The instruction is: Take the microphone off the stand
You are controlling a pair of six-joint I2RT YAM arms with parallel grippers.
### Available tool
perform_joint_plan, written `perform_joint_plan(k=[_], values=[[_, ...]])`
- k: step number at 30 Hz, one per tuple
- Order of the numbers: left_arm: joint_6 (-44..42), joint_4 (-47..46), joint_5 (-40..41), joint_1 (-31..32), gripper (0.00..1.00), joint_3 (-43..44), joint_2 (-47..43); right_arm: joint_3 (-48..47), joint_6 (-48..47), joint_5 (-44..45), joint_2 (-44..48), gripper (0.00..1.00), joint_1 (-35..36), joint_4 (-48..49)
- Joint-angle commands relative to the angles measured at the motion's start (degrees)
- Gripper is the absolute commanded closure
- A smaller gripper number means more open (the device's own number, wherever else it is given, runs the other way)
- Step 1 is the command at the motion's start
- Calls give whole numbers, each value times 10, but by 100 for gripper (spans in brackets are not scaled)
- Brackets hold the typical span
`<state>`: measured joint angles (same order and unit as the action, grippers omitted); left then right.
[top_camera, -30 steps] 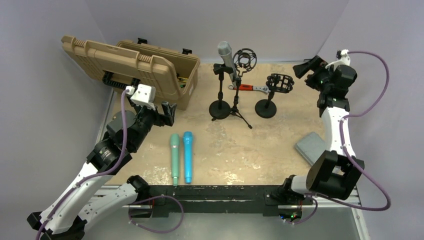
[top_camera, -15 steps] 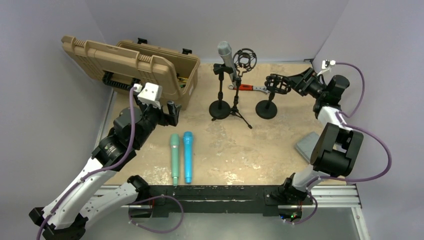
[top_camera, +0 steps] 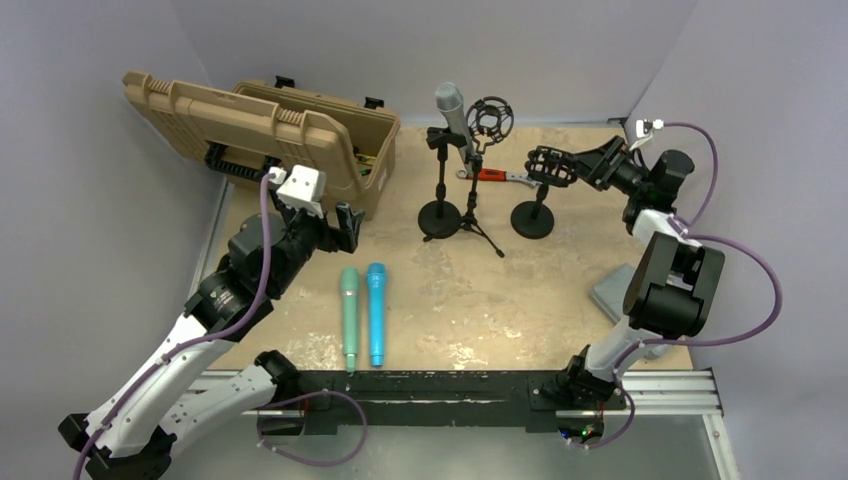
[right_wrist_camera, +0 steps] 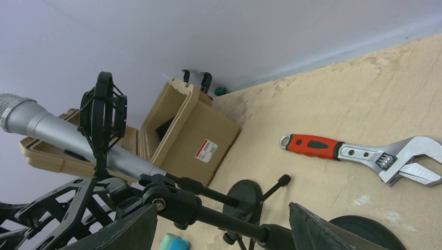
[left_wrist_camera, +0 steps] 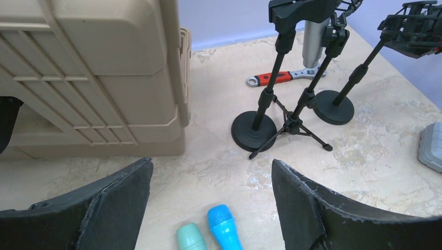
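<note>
Centrally, tapered silver microphone point(top_camera: 452, 112), round-based black stand point(top_camera: 440, 190)

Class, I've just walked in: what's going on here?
The grey microphone sits in the clip of its stand, not yet removed. The right end effector, open, is at the empty shock mount of the neighbouring stand; whether it touches, I cannot tell. The left end effector hovers open beside the tan case. A teal microphone and a blue microphone lie on the table.
</note>
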<state>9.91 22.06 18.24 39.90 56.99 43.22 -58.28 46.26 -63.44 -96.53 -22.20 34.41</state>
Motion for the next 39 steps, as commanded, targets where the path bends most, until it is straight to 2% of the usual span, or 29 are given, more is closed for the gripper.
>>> perform_joint_plan(k=[1, 8, 14, 20, 28, 36, 39], values=[[6, -8, -7, 2, 18, 22, 2, -29, 13, -13, -15, 10, 14, 39], [6, -7, -8, 2, 18, 22, 4, -46, 1, -3, -45, 10, 21, 22], [7, -7, -10, 2, 18, 22, 2, -30, -63, 31, -47, 12, 21, -46], [9, -7, -13, 2, 18, 22, 2, -12, -72, 36, -49, 13, 20, -45], [10, -7, -16, 2, 18, 24, 5, -57, -13, 26, -38, 12, 17, -20], [10, -6, -16, 2, 18, 24, 7, -97, 5, -8, -40, 11, 16, -7], [12, -6, -20, 2, 18, 24, 9, -84, 35, -24, -44, 10, 17, 42]])
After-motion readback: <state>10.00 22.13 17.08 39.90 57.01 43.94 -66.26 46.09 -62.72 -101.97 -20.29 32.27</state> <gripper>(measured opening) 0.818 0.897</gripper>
